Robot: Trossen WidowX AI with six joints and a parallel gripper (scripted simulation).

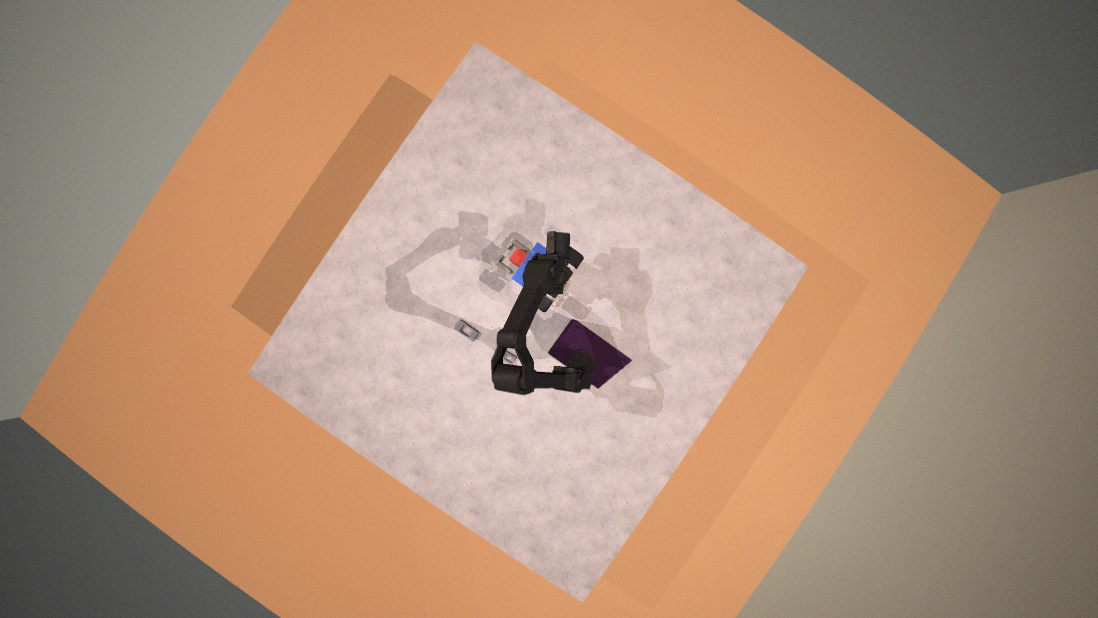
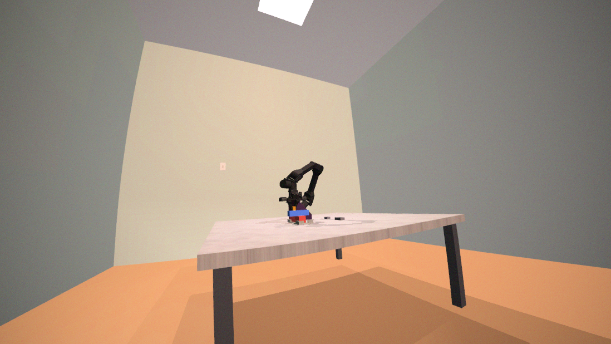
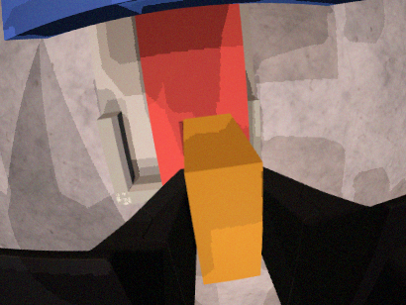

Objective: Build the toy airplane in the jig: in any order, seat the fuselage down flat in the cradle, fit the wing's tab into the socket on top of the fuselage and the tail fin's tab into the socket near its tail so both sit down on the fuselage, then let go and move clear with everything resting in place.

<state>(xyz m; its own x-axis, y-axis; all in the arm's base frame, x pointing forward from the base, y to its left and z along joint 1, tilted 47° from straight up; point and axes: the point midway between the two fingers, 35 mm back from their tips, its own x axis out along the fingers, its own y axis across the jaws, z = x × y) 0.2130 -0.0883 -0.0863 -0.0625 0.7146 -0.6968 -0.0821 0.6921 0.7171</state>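
The red fuselage lies lengthwise in the pale grey cradle. The blue wing lies across its top; the wing's tab is hidden. My gripper is shut on the orange tail fin, with a black finger on each side, and holds it upright over the tail part of the fuselage. The fin covers most of the tail socket in the wrist view; a dark edge shows just left of it. Whether its tab is in the socket cannot be told.
A dark purple block stands at the arm's base. Two small grey holders lie on the table, one farther out and one partly under the arm in the top view. The wing is close ahead of the fin.
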